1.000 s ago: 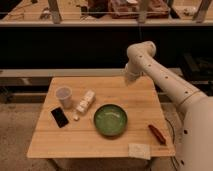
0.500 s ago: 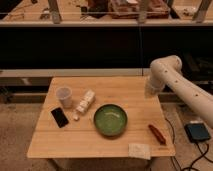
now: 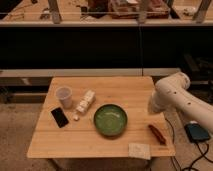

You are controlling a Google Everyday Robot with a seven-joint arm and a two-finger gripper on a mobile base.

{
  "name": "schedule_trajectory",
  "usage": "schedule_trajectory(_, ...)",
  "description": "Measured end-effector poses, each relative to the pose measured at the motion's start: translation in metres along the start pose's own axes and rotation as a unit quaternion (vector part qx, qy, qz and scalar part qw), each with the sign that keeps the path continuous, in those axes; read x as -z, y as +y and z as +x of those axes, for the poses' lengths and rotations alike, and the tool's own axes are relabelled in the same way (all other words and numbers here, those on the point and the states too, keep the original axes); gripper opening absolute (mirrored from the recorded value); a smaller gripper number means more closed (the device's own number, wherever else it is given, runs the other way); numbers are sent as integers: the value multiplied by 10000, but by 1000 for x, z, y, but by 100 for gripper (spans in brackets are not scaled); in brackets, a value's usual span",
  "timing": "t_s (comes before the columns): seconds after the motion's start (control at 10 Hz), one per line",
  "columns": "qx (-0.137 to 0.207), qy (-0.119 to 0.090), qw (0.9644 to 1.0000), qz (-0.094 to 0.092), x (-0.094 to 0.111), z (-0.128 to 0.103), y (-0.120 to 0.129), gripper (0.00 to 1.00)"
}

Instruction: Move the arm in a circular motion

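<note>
The arm [image 3: 176,95] is cream-white, thick and tubular with small dark dots. It enters from the right edge and bends at a rounded joint over the right edge of the wooden table [image 3: 125,87]. Its blunt lower end, where the gripper [image 3: 154,105] sits, hangs well above the table's right side, to the right of the green bowl [image 3: 110,120]. It touches nothing and holds nothing that I can see.
On the table are a clear plastic cup [image 3: 64,96], a black phone [image 3: 60,117], a white object lying on its side [image 3: 86,101], a red-brown item [image 3: 157,134] and a white packet [image 3: 139,150]. A dark device with cables [image 3: 197,132] lies on the floor at right.
The arm has swung from over the table's back right to the right and down toward the near side. The objects on the table have not moved.
</note>
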Motion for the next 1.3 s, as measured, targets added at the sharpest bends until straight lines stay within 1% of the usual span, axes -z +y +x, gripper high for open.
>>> schedule_trajectory(0.1,67,-118,9999,-19,-1,-21,12,5)
schedule_trajectory(0.2,273,-110,9996,-18,0,-51,19,8)
schedule_trajectory(0.3,493,-47,9988,-3,-1,-78,19,17)
schedule_trajectory(0.4,713,-27,9974,21,-3,-105,16,26)
schedule_trajectory(0.5,888,-55,9960,58,-5,-127,13,31)
schedule_trajectory(0.6,1078,-63,9941,80,-6,-152,10,34)
schedule_trajectory(0.7,1259,-95,9919,96,-6,-172,6,39)
schedule_trajectory(0.8,1512,-141,9883,122,-5,-204,-5,52)
schedule_trajectory(0.9,1649,-177,9860,153,-5,-230,-13,59)
schedule_trajectory(1.1,1798,-217,9833,202,-11,-262,-28,60)
schedule_trajectory(1.2,1819,-218,9829,197,-15,-272,-39,60)
schedule_trajectory(1.3,1850,-220,9823,185,-19,-277,-58,60)
